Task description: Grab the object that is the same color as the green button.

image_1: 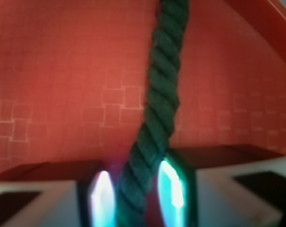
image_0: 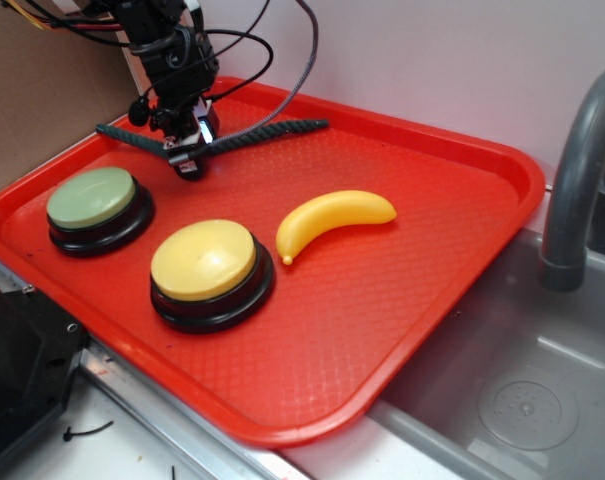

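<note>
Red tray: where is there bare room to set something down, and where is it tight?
Open: the tray's right half, from the banana to the sink-side rim, and the near strip below the yellow button. Crowded: the far-left corner, where the gripper closes on the rope beside the green button.

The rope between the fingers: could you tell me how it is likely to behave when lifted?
The rope is thin, long and twisted, so it will probably sag at both free ends. It looks light for its length. Its ridged strands should resist slipping, with the gripper closed around it near the middle, over the tray.
</note>
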Available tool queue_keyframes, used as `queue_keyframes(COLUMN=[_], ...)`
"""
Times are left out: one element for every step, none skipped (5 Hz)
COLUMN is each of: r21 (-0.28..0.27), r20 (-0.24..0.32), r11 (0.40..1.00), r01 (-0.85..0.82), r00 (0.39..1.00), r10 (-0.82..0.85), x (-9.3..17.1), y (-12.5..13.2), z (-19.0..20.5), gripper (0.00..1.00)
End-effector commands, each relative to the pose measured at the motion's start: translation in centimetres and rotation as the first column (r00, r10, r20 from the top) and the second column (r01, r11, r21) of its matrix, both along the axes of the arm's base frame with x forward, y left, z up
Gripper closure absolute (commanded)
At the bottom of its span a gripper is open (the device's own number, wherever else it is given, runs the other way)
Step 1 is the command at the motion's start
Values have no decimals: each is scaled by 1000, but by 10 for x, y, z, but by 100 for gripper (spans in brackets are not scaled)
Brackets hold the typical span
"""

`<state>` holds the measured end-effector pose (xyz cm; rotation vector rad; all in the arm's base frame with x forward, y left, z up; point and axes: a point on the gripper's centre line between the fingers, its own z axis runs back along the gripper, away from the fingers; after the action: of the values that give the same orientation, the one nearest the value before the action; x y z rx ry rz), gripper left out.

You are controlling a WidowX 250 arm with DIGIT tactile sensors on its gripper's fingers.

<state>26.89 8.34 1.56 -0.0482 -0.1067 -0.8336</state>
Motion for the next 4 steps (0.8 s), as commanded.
queue_keyframes(r21=[9,29,47,27], r20=[16,14,26,-62], r11=[1000,998,985,942], r01=[26,-53,-166,-336], r00=[1000,999,986,939], r10=[-26,52,165,337], x=[0,-3,-10,-27], y=[-9,-6,-2,-3], z=[11,26,54,104], gripper=[100,100,100,100])
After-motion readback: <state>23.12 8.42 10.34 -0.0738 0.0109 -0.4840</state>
